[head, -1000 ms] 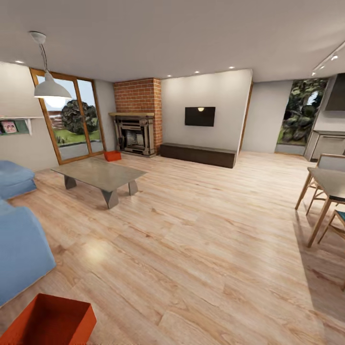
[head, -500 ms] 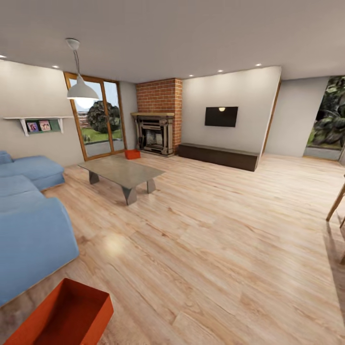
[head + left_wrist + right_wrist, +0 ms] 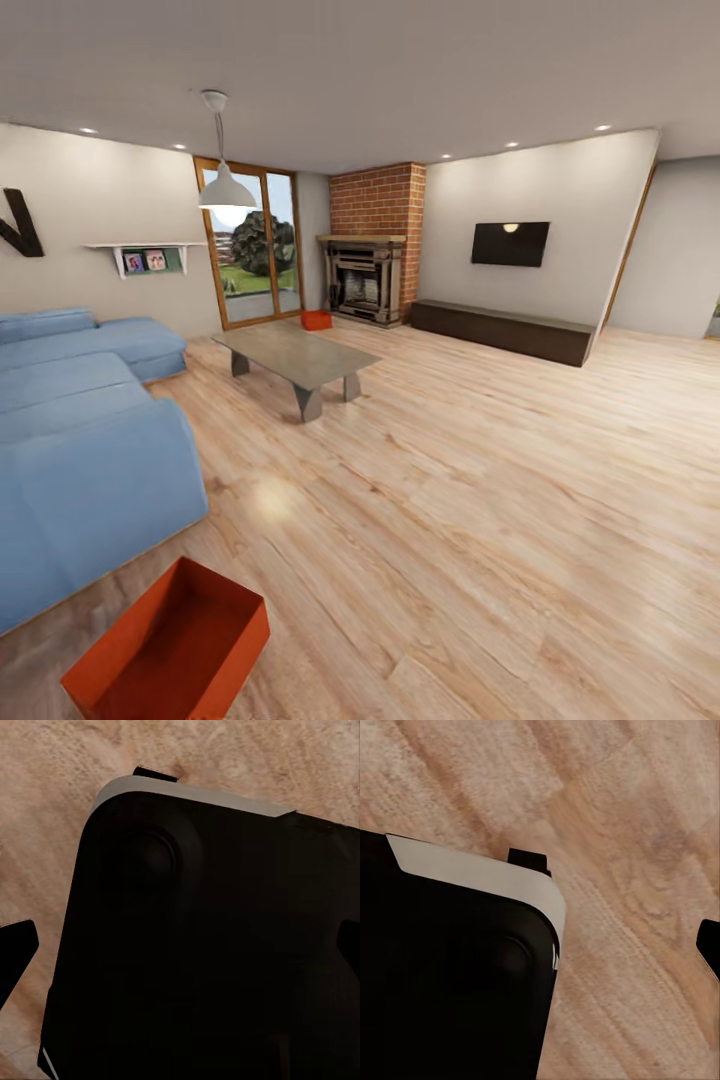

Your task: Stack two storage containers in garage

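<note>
- While I'm in the living room [image 3: 480, 470] on the wood-plank floor, nothing is picked up yet; garage stacking is not begun, by my judgement.
- Near storage container [image 3: 170, 650]: open-topped, orange-red, sitting on the planks just beside the blue sofa [image 3: 80, 450], at the lower left of my head view. Looks empty.
- Far storage container [image 3: 316, 320]: small with distance, on the floor between the glass door [image 3: 250, 250] and the brick fireplace [image 3: 365, 275], beyond the coffee table [image 3: 295, 357].
- Containers are well apart, so likely two separate pickups.
- Left wrist view: dark base body [image 3: 202, 945] over planks. My left fingers: dark tips at both edges of the picture, so they look wide apart, holding nothing.
- Right wrist view: dark body with pale rim [image 3: 457, 960] over bare planks. My right fingers: cannot tell their spread.
- Arms seem tucked low for driving, my guess.
</note>
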Robot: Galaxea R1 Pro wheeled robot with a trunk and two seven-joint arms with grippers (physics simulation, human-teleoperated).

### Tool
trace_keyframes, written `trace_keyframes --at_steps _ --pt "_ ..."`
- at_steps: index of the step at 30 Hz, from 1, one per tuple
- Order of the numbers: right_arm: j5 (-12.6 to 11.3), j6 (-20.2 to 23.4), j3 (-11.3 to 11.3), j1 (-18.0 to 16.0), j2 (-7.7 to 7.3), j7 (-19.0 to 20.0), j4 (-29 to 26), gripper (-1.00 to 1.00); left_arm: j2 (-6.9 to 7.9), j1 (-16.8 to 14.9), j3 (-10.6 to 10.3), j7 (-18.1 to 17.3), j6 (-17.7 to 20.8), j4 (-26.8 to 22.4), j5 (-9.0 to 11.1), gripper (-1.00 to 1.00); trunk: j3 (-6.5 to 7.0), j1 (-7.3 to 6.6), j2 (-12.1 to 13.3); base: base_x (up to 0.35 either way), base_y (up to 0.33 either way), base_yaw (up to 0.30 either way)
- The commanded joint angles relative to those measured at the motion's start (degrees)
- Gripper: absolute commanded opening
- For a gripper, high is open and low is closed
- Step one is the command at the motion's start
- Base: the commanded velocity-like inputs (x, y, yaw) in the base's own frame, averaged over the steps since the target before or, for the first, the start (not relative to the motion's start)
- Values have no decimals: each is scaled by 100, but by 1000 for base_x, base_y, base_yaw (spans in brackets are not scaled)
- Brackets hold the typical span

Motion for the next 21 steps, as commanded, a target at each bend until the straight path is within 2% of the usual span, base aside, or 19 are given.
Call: trace_keyframes --at_steps 1,9,21 --pt "-44 -31 49 -5 3 -1 15 100 -2 2 3 5 -9 -6 22 100 -5 0 -3 0 0 269" --pt "-56 -36 42 -5 1 -1 15 100 -2 2 -5 1 -9 -6 13 100 -5 0 -3 11 -5 219" --pt "-37 -29 35 -5 12 -1 15 100 -1 2 -6 5 -1 -6 33 100 -5 0 -3 219 -192 15"
